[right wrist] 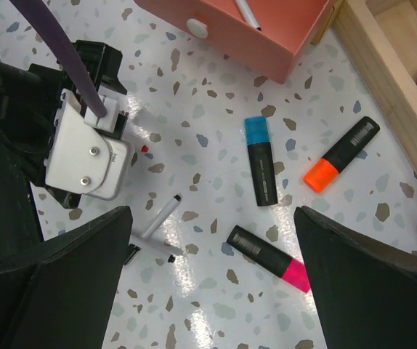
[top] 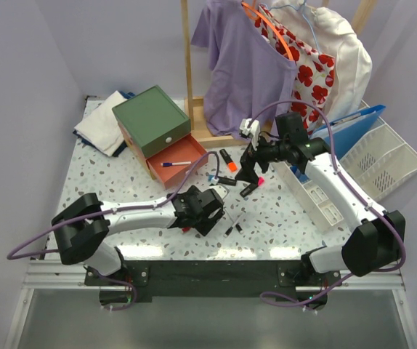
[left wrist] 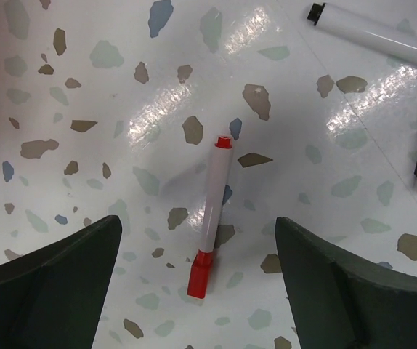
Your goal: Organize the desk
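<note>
A white speckled counter fills the middle of the scene, with lilac walls around it and a wooden clothes rail carrying a purple shirt at its far edge. The left gripper hangs low over the near middle of the counter, its jaws spread wide and grasping nothing. A red marker lies flat on the counter under the gap, clear of both fingers. A white marker lies apart from it, further out.

The right gripper hovers higher above the counter's centre, to the right of the left one, and it too is released and empty. On the counter below it lie three highlighters, near one another but not touching: one with a blue cap, an orange one and a pink one. A thin white pen lies beside them.

Toward the far left stands a green drawer box with an orange drawer pulled open and a pen inside. A white file tray sits at the right side.
</note>
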You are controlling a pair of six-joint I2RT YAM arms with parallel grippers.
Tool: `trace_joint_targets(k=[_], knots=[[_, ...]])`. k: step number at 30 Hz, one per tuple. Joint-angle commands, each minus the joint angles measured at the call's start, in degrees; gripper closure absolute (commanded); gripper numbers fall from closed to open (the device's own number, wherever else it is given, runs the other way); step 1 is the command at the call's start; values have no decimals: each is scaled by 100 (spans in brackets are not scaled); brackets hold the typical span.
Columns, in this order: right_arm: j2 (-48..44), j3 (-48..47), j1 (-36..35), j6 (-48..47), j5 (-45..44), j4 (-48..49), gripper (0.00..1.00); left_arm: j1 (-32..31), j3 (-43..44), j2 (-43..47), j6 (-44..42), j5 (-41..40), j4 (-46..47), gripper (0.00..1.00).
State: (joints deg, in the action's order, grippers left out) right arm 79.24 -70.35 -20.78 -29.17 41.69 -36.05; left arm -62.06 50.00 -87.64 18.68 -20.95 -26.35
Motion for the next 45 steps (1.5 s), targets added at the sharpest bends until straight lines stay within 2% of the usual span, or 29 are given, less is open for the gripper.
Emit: trace_joint_targets(k=[1, 5, 10, 17, 20, 27, 34, 41, 45], knots=[[-93, 47, 3, -28, 208, 169, 1, -25, 414, -139, -92, -305, -186, 10], [-102, 65, 12, -63, 181, 169, 1, -16, 467, -324, -189, 81, -187, 19], [-102, 91, 12, -98, 199, 186, 1, 124, 371, -518, -145, 477, -178, 39], [-111, 118, 12, -142, 216, 178, 1, 414, 230, -597, -189, 996, -20, 50], [-119, 126, 21, -159, 217, 186, 1, 467, 239, -667, -224, 1224, -37, 62], [-146, 127, 21, -177, 260, 169, 1, 502, 107, -737, -189, 1392, -37, 73], [-199, 135, 12, -203, 287, 169, 1, 502, 203, -326, -408, 1313, -90, 95], [-260, 135, 21, -238, 331, 142, 1, 511, 581, 519, -1093, 1199, -388, 100], [-304, 144, 30, -282, 331, 134, 1, 572, 1002, 791, -1567, 822, -783, 100]])
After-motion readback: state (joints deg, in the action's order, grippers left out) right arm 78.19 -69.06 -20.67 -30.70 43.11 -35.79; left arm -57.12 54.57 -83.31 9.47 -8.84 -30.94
